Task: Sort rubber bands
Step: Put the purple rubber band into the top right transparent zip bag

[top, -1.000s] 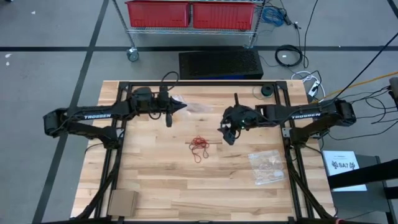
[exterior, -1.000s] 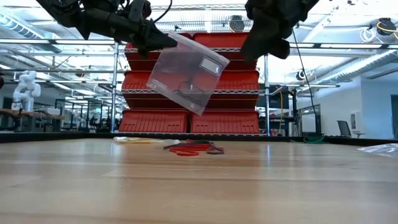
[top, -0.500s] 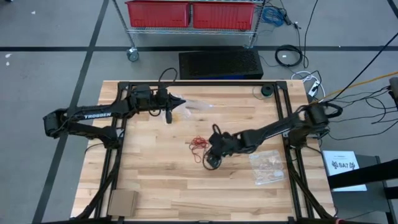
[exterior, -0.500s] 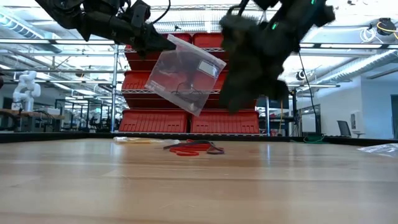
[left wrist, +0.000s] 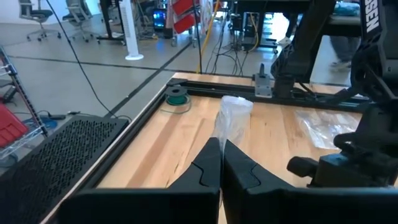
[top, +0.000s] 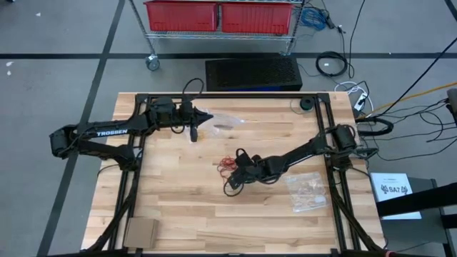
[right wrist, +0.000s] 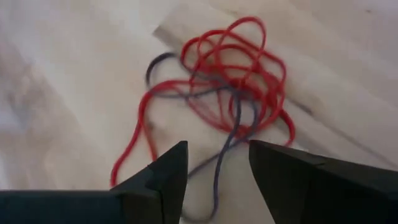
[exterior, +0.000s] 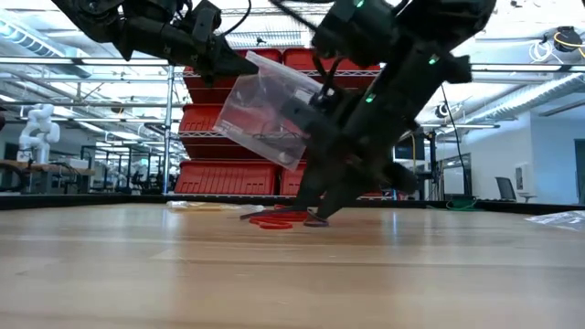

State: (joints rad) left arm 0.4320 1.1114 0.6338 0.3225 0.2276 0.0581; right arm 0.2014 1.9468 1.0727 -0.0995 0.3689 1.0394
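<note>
My right end effector (right wrist: 214, 171), spread, hangs over the rubber bands (right wrist: 230, 81) mid-worktop (top: 178, 207); my left end effector (left wrist: 221, 158) pinches a clear bag (exterior: 270, 114).

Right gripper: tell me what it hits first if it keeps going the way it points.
Probably the tangle of rubber bands on the table: the right gripper points at it with jaws open, a dark strand between them. Depth is unclear.

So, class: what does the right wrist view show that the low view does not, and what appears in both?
Only the right wrist view shows a dark band threaded through the red loops, and the right gripper open just above them. Only the low view shows the left gripper shut on the clear bag, held in the air. Both show the rubber bands lying on the wooden table.
</note>
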